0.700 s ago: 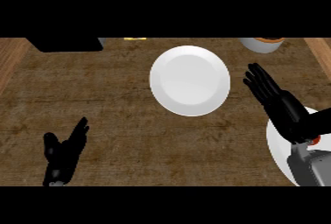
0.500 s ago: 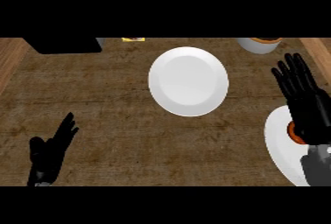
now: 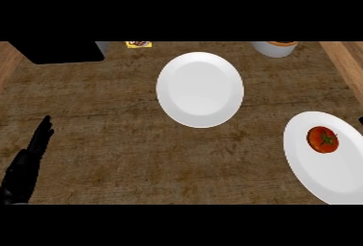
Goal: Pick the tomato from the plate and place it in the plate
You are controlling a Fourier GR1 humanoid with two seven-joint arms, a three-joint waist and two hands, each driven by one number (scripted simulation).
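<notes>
We judge the task barely begun: the tomato (image 3: 322, 140) lies on the right plate (image 3: 322, 182), near its upper part, untouched, and the middle plate (image 3: 200, 89), where it presumably should go, carries nothing. The pick, the carry and the placing all remain.

Our left robot hand (image 3: 27, 161) shows at the lower left edge, fingers straight and close together, holding nothing, resting well apart from both plates. Our right robot hand is not clearly in view; a dark sliver at the right edge may be part of it, so we cannot tell how it stands.

The tomato is round, smooth and red with a green stem star. Both plates are glossy white ovals with shallow rims. The bench (image 3: 142, 144) is brown with a mottled, matte wood grain.
</notes>
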